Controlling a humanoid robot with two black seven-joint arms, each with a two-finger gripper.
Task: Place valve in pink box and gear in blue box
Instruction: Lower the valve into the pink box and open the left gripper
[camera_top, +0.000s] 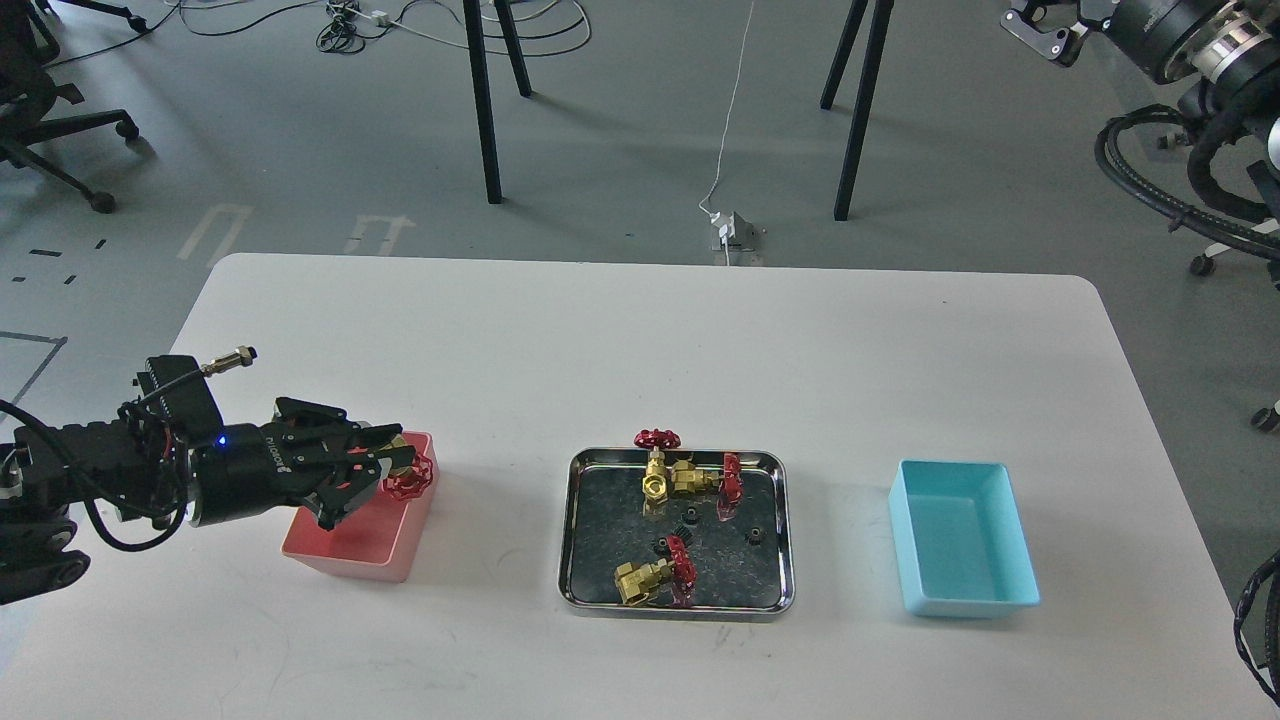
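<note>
My left gripper (388, 462) is shut on a brass valve with a red handwheel (409, 478) and holds it low over the right end of the pink box (352, 555). Three more valves lie in the steel tray (578, 530): one upright at the back (657, 462), one beside it (705, 478), one at the front (655, 578). Three tiny black gears lie in the tray, one near its middle (688, 516), one by the front valve (660, 545), one to the right (758, 534). The blue box (962, 537) stands empty at the right. My right gripper (1040, 25) is high at the top right corner, off the table.
The white table (620, 340) holds the pink box at the left, the tray in the middle and the blue box at the right. Black stand legs, cables and a power strip are on the floor behind. Cable bundles hang at the right edge.
</note>
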